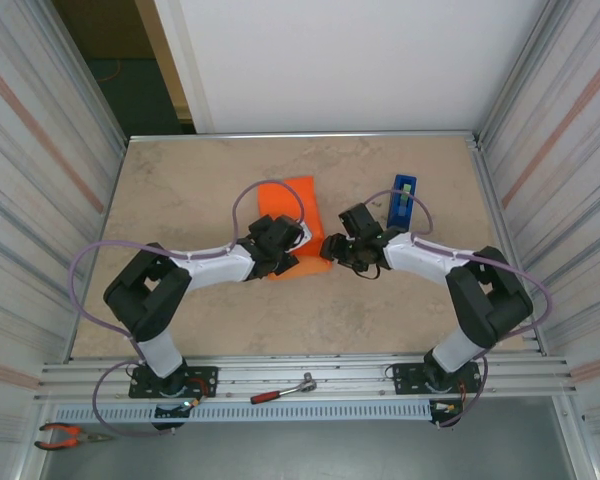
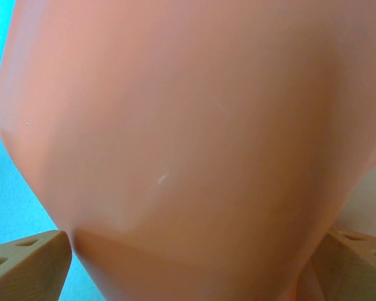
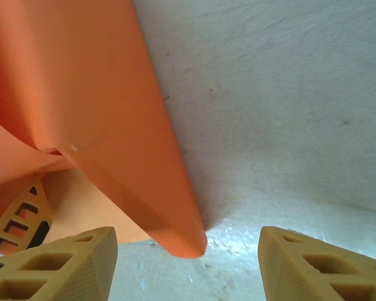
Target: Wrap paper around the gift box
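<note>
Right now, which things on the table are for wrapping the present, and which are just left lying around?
For the job:
- orange paper
- blue tape dispenser, probably for sticking the paper down

Just lying about, on the rail at the near edge:
- red-handled tool
- orange-handled pliers

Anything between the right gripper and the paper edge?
Nothing visible does. A corner of the paper lies between the open fingers of the right gripper, with bare tabletop beside it. The blue tape dispenser stands apart, beyond the right arm.
</note>
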Robot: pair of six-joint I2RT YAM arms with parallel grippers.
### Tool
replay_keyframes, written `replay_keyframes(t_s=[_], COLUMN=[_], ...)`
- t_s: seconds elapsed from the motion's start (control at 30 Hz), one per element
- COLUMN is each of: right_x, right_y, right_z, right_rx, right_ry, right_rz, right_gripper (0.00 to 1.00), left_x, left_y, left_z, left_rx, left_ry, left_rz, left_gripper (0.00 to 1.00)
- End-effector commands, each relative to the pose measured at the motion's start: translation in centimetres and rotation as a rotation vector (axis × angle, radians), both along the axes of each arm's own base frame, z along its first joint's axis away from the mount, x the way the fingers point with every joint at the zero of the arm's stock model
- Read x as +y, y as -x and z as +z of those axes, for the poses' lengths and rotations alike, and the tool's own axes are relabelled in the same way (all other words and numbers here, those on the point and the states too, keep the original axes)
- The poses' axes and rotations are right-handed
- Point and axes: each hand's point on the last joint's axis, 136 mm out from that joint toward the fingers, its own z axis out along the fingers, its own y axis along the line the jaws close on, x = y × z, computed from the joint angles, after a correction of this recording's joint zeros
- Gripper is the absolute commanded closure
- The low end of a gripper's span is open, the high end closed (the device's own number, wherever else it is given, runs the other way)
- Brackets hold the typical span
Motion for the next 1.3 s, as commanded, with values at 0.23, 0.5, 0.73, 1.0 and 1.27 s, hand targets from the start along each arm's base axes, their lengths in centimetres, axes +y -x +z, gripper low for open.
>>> replay_keyframes(t_s=[0.23,0.5,0.73,1.0,1.27], right_x=[2.5,2.4,2.5,2.7,0.6], right_y=[-1.5,-1.5,-1.3,-1.2,0.4], right_z=[-0.9,-2.1,-2.4,-1.9,-1.1], right_rx=[-0.003,0.011,0.018,0.010,0.004], right_ry=[0.041,0.106,0.129,0.103,0.101], right_rz=[0.038,0.014,0.014,0.026,0.017], right_gripper=[0.56,0.83,0.54,0.81,0.33], left_x=[-0.3,-0.5,-0.7,-0.7,-0.7], left_y=[0.0,0.2,0.2,0.3,0.4], left_z=[-0.5,-0.6,-0.5,-0.5,-0.4], left_rx=[-0.014,-0.012,-0.013,-0.014,-0.014], left_ry=[-0.008,-0.012,-0.007,-0.007,-0.004], left_rz=[0.006,-0.001,-0.001,-0.001,-0.002], left_gripper=[0.03,0.03,0.03,0.03,0.03])
